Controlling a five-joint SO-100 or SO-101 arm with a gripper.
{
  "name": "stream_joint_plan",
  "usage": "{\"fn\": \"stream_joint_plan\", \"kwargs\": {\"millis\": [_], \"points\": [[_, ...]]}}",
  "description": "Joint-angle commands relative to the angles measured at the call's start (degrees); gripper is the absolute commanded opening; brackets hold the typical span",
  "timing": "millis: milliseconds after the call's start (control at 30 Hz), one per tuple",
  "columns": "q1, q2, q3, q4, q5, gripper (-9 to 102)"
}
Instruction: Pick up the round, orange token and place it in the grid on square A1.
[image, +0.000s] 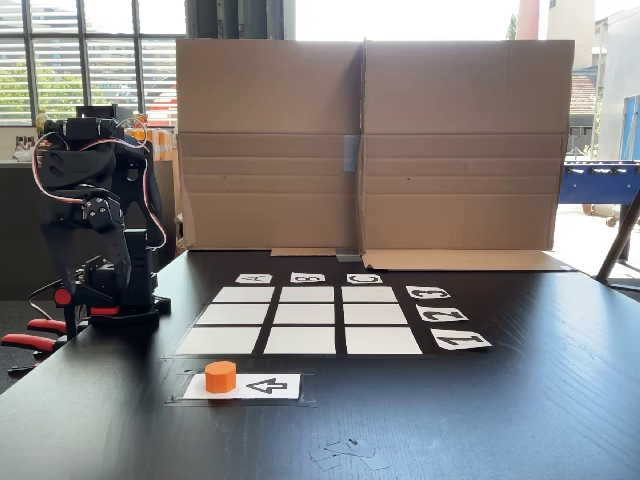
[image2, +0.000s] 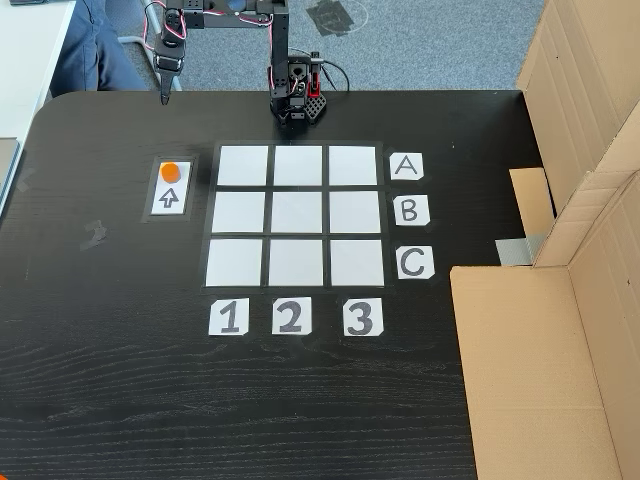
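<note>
Starting out: I'm seeing the token (image2: 171, 170) lying ungrasped below my pincer (image2: 165, 97), whose opening I cannot tell; square A1 (image2: 243, 165) is waiting.

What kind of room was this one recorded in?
Probably an office or lab: a black table screened by a cardboard box wall, large windows behind, grey carpet underfoot.

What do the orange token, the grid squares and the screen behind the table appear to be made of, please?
The token looks like solid plastic: an even bright orange with a smooth, matt face. The grid squares seem to be plain white paper, flat under what may be clear film, judging by the glossy border. The screen is brown corrugated cardboard, going by its folds, creases and taped seam.
</note>
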Motion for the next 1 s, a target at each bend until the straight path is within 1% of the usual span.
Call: {"fn": "stream_joint_plan", "kwargs": {"millis": [0, 233, 567, 767, 967], "points": [[-2.55, -1.67, -4.39, 0.44, 1.67, 29], [-8.09, -6.06, -7.21, -0.18, 4.66, 29], [-16.26, -9.14, -7.29, -1.93, 7.91, 31], [-18.54, -11.25, -7.29, -4.83, 9.49, 31], [-18.72, -15.12, -7.29, -7.82, 9.67, 31]]}}
